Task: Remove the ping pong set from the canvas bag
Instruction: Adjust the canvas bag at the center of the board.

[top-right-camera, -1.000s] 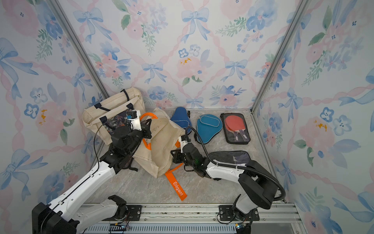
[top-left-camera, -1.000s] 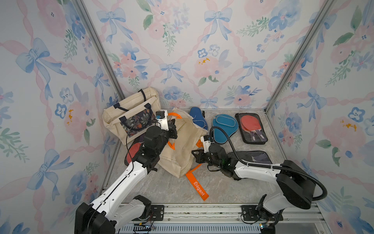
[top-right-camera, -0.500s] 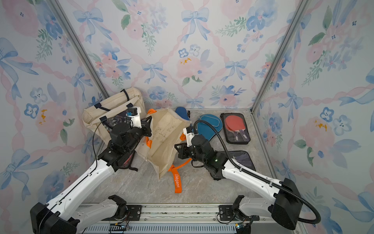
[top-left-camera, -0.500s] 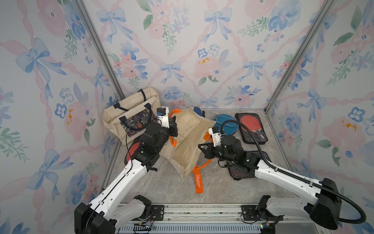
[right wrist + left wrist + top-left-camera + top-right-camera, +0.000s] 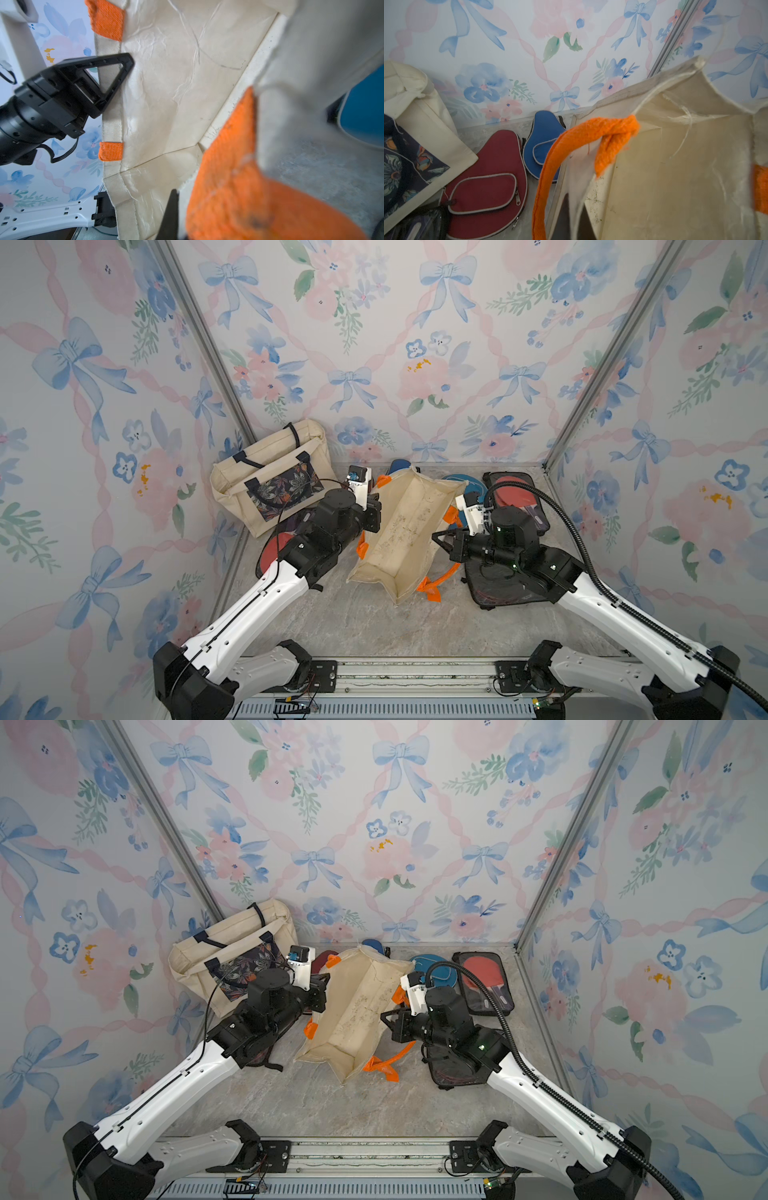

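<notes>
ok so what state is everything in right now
canvas bag: held open between both grippers, nothing visible inside
left gripper: shut on the bag rim
right gripper: shut on the opposite rim
maroon case: zipped shut, flat on the floor
blue case: out on floor
mesh pouch: on floor, red paddle inside

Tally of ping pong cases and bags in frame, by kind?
Fabric cases: 3 (maroon case, blue case, teal case)
Mesh pouches: 3 (back-right pouch, pouch under right arm, pouch under left arm)
Canvas bags: 2 (orange-handled bag, floral-pocket bag)
Total: 8
</notes>
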{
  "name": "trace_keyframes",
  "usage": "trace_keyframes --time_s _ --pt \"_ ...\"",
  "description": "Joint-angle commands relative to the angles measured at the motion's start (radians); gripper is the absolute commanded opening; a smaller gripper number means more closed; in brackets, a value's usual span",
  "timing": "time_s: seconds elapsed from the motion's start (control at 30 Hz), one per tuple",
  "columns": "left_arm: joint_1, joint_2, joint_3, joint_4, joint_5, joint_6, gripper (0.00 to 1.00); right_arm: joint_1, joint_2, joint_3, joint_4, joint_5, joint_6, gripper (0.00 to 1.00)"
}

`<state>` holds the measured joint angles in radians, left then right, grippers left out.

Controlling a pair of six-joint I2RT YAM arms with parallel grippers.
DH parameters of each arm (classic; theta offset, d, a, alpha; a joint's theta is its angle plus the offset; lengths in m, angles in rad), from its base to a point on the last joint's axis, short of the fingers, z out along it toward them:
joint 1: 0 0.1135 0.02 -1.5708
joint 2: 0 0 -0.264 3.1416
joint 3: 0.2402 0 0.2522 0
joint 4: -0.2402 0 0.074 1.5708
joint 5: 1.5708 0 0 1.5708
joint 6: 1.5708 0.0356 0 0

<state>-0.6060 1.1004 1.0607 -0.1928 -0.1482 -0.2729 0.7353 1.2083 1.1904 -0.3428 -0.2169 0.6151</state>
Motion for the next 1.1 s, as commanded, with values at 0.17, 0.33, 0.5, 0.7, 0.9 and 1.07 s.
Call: trace_keyframes --time_s 0.17,0.33,0.5,0.7,0.9,1.07 --pt "0.003 -0.068 0.012 -0.157 0.096 -0.028 0.00 0.001 -0.022 0.004 -0.070 -0.066 0.049 0.00" --pt "0.003 -0.059 0.027 -0.222 0.139 0.000 0.00 0.076 -0.035 -0.069 -0.045 0.002 0.096 0.00" --pt "0.002 -0.035 0.004 -0.235 0.164 -0.003 0.00 0.123 0.003 -0.115 -0.023 0.021 0.122 0.00" --pt "0.012 -0.018 -0.026 -0.234 0.138 -0.003 0.00 0.122 0.057 -0.114 -0.027 0.046 0.109 0.00" --pt "0.047 0.041 0.010 -0.232 0.133 0.013 0.00 0.071 0.101 -0.079 -0.052 0.034 0.079 0.00" --pt "0.078 0.091 0.042 -0.230 0.124 0.027 0.00 0.016 0.114 -0.072 -0.084 0.002 0.049 0.00"
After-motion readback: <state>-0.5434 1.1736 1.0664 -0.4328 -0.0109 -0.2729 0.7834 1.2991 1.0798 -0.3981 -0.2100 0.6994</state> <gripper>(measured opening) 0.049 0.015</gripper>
